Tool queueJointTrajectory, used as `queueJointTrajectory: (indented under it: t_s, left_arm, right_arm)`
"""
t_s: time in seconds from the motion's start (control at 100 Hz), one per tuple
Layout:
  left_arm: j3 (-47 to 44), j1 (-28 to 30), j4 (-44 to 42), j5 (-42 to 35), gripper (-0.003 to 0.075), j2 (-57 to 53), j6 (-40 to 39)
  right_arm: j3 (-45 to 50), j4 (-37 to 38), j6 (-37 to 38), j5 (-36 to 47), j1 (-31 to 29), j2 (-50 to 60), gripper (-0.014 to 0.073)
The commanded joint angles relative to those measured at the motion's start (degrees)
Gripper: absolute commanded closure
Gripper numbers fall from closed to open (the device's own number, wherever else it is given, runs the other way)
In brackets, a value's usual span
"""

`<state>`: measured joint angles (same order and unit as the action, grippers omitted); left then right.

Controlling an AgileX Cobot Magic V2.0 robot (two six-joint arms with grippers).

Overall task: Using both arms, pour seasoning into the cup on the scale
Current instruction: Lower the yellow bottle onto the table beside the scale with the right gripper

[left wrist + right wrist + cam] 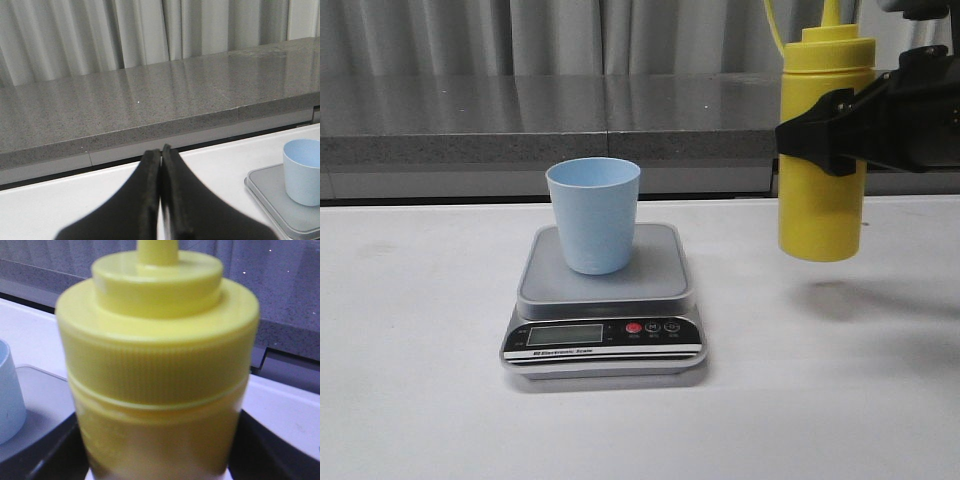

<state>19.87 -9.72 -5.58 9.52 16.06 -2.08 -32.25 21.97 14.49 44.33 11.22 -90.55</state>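
The yellow seasoning bottle (820, 190) hangs upright above the table, to the right of the scale, with my right gripper (830, 135) shut on its upper body. In the right wrist view the seasoning bottle (157, 365) fills the frame between the black fingers (55, 450). The pale blue cup (593, 214) stands upright on the silver scale (605, 300). My left gripper (161, 155) is shut with nothing in it, high over the table to the left of the scale (272, 197) and the cup (303, 170); it is out of the front view.
A grey stone ledge (520, 125) runs along the back edge of the white table (410, 350), with pale curtains behind it. The bottle's thin cap strap (772, 25) curves up at its left.
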Motion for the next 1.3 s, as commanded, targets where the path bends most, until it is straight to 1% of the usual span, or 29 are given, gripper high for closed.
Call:
queueJointTrajectory:
  t_s: [0.0,0.14,0.29,0.51,0.67,0.99,1.29]
  left_arm:
    - [1.5,0.1,0.0,-4.7,0.0738,0.3,-0.3]
    - [1.5,0.1,0.0,-4.7,0.0738,0.3,-0.3]
    - [1.5,0.1,0.0,-4.7,0.0738,0.3,-0.3]
    - [1.5,0.1,0.0,-4.7,0.0738,0.3,-0.3]
    - [1.5,0.1,0.0,-4.7,0.0738,0.3,-0.3]
    - [1.5,0.1,0.0,-4.7,0.0738,0.3,-0.3]
    - [1.5,0.1,0.0,-4.7,0.0738,0.3,-0.3]
  right_arm:
    - [-1.1,-1.1,-0.7,7.3,-0.5,0.5,0.0442]
    - [-1.1,-1.1,-0.8,10.6,-0.5,-1.9,0.0442]
    - [-1.3,-1.0,-4.1,14.7,-0.5,-5.5,0.0442]
    - [-1.3,-0.4,-5.7,18.1,-0.5,-9.0,0.0442]
    - [-1.3,-0.4,-6.1,20.1,-0.5,-10.2,0.0442]
    - [-1.3,-0.4,-6.1,21.2,-0.5,-10.9,0.0442]
    - [-1.3,-0.4,-6.2,25.7,-0.5,-14.7,0.0442]
